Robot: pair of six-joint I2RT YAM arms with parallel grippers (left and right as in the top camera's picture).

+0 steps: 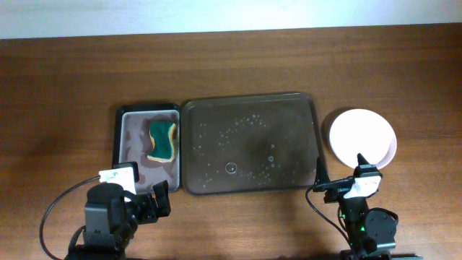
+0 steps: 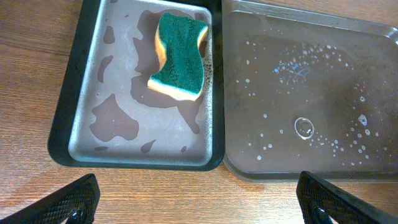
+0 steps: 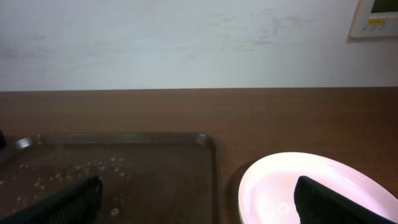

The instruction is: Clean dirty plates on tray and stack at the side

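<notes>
Near the table's right edge, just beside the tray (image 1: 250, 101), the plates (image 1: 362, 137) sit piled, top one white and clean; sponge (image 1: 162, 141) in grey tray (image 1: 130, 148), left gripper (image 2: 199, 208) and right gripper (image 3: 202, 202) gaping, empty; stacking looks done, next move only a retreat.

Sponge (image 1: 162, 141) in small tray (image 1: 132, 137), big tray (image 1: 289, 126) to its right — plates (image 1: 362, 136) rightmost

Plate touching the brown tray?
Apart. Overhead shows bare table between the plate and the tray; right wrist shows the same gap.
</notes>
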